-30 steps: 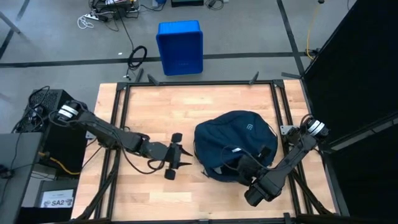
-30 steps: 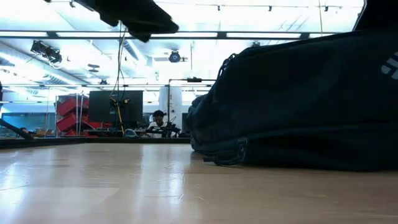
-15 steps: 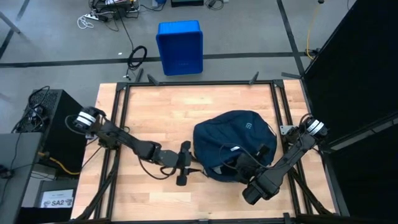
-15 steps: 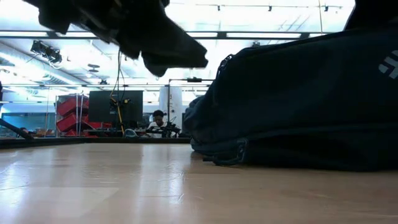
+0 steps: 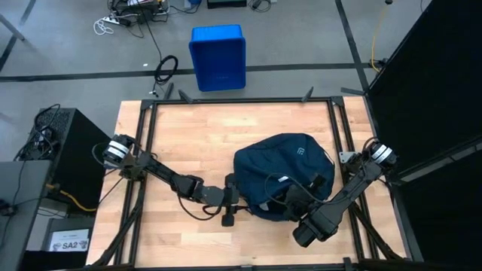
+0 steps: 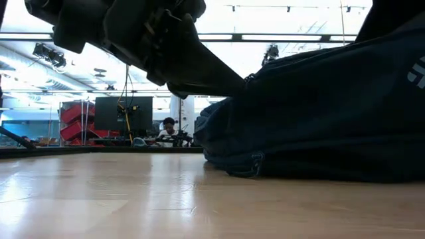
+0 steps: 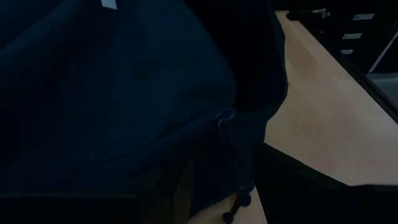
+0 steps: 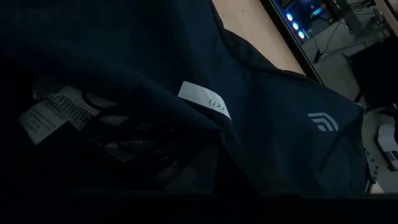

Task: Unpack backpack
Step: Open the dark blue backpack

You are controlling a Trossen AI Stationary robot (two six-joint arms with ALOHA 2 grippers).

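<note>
The dark navy backpack (image 5: 286, 162) lies on its side on the right half of the wooden table, its white logo (image 5: 299, 153) facing up. My left gripper (image 5: 232, 200) is open and low at the backpack's left edge. Its fingers point toward the table's right, with the bag's edge and a zipper pull (image 7: 233, 211) in front of them. My right gripper (image 5: 292, 197) is shut at the backpack's near side. The right wrist view looks into dark folds with a white label (image 8: 205, 99). My left gripper reaches the backpack's left edge (image 6: 242, 83); I cannot tell whether its fingers touch the fabric. My right gripper is shut on the backpack's fabric at its near side (image 5: 285, 188), coming slanting down from the near right. Its own body and the dark folds hide the exact place of contact.
A bright blue plastic bin (image 5: 218, 56) stands on the floor beyond the table's far edge. Bare wood (image 5: 196, 135) lies to the left of and beyond the backpack. A black frame (image 5: 241, 100) borders the table.
My left gripper has gone down and toward the table's right edge, from the middle of the table to the backpack's left edge, staying open. My right gripper and the backpack have kept still.
</note>
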